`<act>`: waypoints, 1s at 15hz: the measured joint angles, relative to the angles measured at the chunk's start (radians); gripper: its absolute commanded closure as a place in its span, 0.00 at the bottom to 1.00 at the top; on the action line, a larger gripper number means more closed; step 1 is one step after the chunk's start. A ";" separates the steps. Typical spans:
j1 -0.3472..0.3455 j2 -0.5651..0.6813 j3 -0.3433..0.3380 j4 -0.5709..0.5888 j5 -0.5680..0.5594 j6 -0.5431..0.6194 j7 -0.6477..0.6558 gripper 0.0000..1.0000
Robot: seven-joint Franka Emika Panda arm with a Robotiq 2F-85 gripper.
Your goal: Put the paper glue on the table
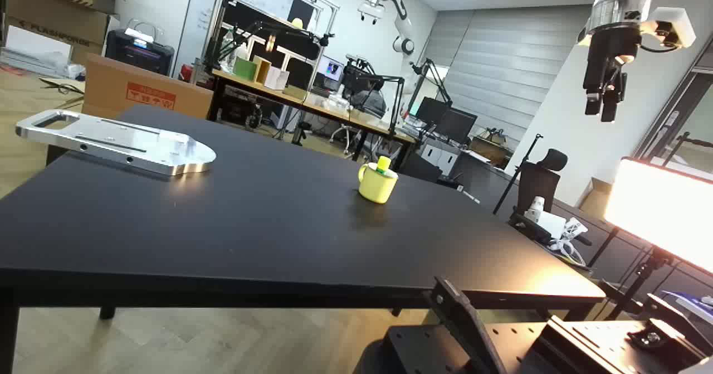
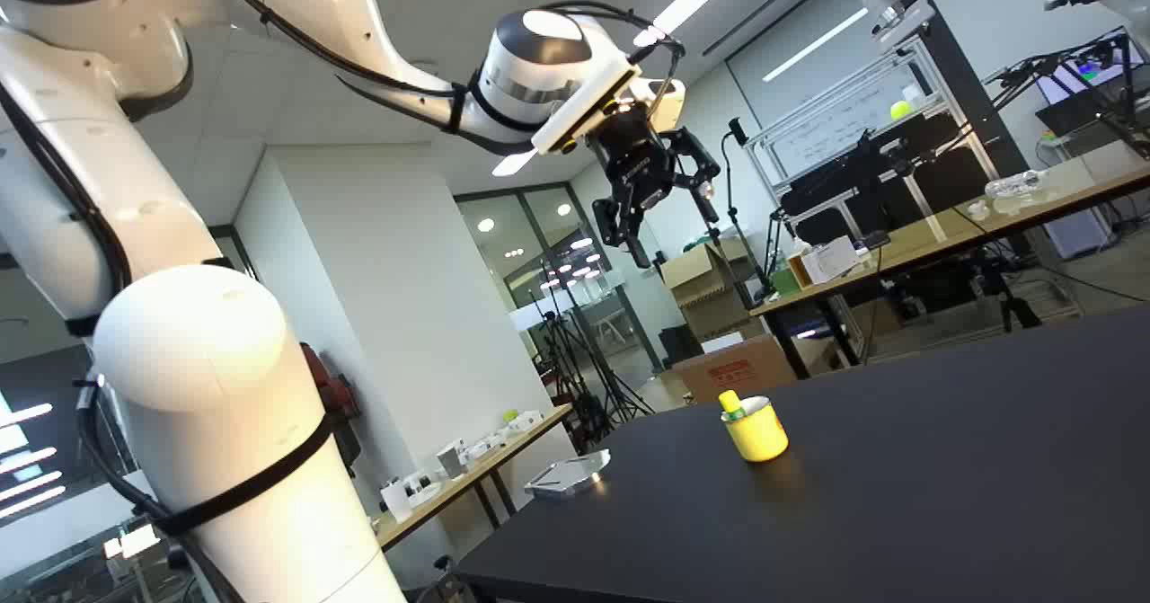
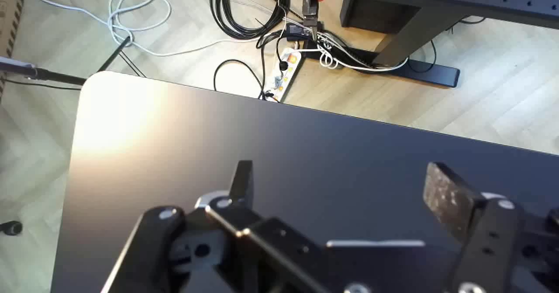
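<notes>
The paper glue, a stick with a yellow cap and a green band, stands leaning inside a yellow cup in both exterior views (image 1: 383,164) (image 2: 730,403). Its lower part is hidden by the cup wall. The yellow cup (image 1: 377,186) (image 2: 760,434) stands upright on the black table (image 1: 250,218) (image 2: 898,504), its handle visible in an exterior view. My gripper (image 1: 601,108) (image 2: 674,234) is high above the table, apart from the cup. In the wrist view the gripper (image 3: 340,175) is open with nothing between its fingers, over bare table (image 3: 297,140). The glue and cup are out of the wrist view.
A silver metal plate with a handle cutout (image 1: 122,140) (image 2: 568,474) lies at one end of the table. A bright light panel (image 1: 663,212) stands beyond another edge. A cardboard box (image 1: 142,90) stands behind the table. Cables (image 3: 244,13) lie on the floor.
</notes>
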 measured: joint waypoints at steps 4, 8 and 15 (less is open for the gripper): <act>0.000 0.000 0.000 0.000 0.000 0.002 0.000 0.00; 0.000 0.000 0.000 0.000 0.000 0.002 0.000 0.00; -0.001 0.014 -0.002 0.002 0.000 0.126 0.001 0.00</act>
